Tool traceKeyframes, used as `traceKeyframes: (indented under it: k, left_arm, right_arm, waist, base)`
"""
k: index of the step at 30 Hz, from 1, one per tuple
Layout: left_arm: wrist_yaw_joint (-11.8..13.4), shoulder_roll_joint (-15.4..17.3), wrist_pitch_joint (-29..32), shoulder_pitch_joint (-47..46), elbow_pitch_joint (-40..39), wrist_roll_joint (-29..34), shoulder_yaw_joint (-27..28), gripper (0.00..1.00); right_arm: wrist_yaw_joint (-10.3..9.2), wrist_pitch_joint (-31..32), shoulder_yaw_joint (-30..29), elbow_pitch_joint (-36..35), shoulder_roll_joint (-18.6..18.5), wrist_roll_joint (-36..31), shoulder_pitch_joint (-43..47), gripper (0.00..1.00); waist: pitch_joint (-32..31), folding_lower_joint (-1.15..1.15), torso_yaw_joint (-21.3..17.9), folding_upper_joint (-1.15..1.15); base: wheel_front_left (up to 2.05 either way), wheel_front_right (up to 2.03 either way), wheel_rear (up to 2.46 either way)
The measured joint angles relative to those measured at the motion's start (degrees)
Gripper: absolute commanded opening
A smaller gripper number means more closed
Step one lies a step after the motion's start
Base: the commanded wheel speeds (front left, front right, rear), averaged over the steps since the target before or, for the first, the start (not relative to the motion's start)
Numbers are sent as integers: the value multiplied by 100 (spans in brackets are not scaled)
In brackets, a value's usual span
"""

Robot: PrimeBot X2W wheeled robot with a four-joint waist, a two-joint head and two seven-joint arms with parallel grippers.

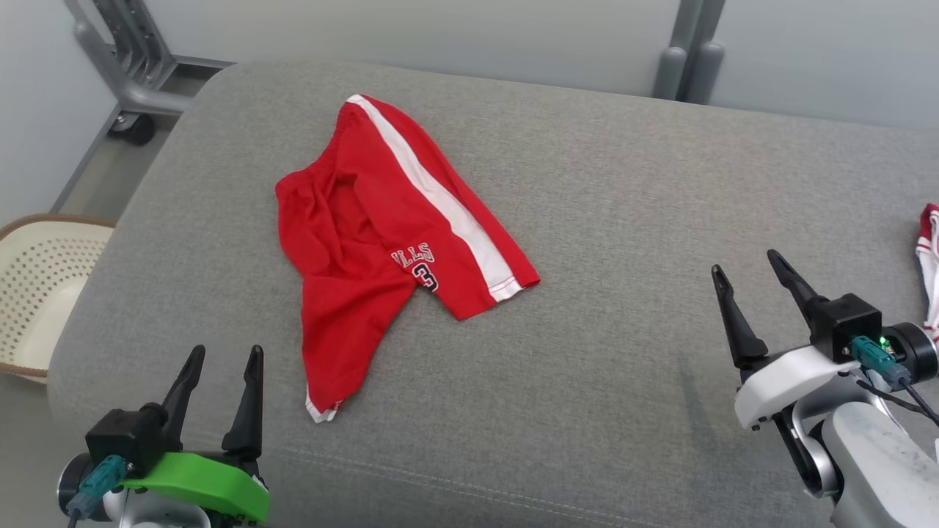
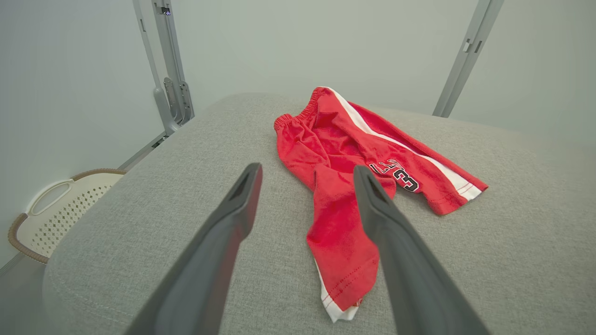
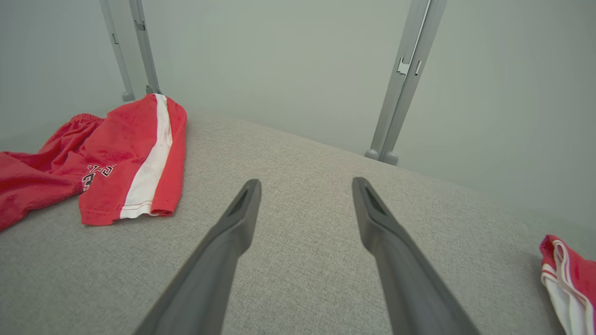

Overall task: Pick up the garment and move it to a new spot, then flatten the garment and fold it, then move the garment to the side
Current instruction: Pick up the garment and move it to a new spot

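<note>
At the far right edge of the grey cushion point(image 1: 623, 183) I see just a strip of the garment point(image 1: 930, 271), red with white fabric and striped trim point(image 3: 565, 274); the rest is out of frame. My right gripper point(image 1: 744, 264) hovers open just left of it, empty point(image 3: 306, 182). A crumpled pair of red shorts point(image 1: 367, 220) with a white side stripe and part of a black-and-white print lies in the middle. My left gripper point(image 1: 227, 352) stands open at the near left, its fingers framing the shorts' near leg point(image 2: 344, 260) from a distance.
A cream perforated basket point(image 1: 44, 286) sits on the floor off the cushion's left side point(image 2: 60, 209). Grey metal frame posts point(image 1: 682, 66) and a caster wheel point(image 1: 136, 128) stand behind the cushion. Bare cushion stretches between the shorts and my right gripper.
</note>
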Motion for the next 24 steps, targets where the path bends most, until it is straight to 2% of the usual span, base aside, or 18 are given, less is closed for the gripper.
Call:
traceKeyframes:
  k: [3, 7, 8, 12, 19, 24]
  left_arm:
    - [-193, -7, 123, -44, 9, -276, 15, 100]
    - [-488, 8, 590, -461, 45, -891, 124, 100]
    - [-537, 27, 762, -627, 87, -973, 153, 100]
    - [-635, -30, 1758, -1200, 404, -2015, 307, 100]
    - [-570, 99, 3331, -2427, 802, -2959, 560, 100]
    - [-261, 202, 4036, -3336, 1049, -3403, 900, 100]
  right_arm:
    - [-10, 0, -14, -116, -92, -25, -2, 100]
    - [-10, 77, 59, -368, -138, -214, -76, 100]
    - [-8, 90, 88, -413, -174, -253, -131, 100]
    - [33, 256, 204, -648, -353, -431, -416, 100]
    - [259, 612, 371, -1085, -667, -726, -934, 100]
    - [385, 845, 445, -1438, -757, -882, -1293, 100]
  waist:
    - [17, 0, 229, 0]
    - [167, 0, 425, 0]
    - [223, 0, 455, 0]
    - [498, 0, 523, 0]
    - [1067, 0, 470, 0]
    - [1474, 0, 372, 0]
  base:
    - [0, 0, 0]
    - [0, 0, 0]
    - [0, 0, 0]
    - [0, 0, 0]
    - [0, 0, 0]
    - [0, 0, 0]
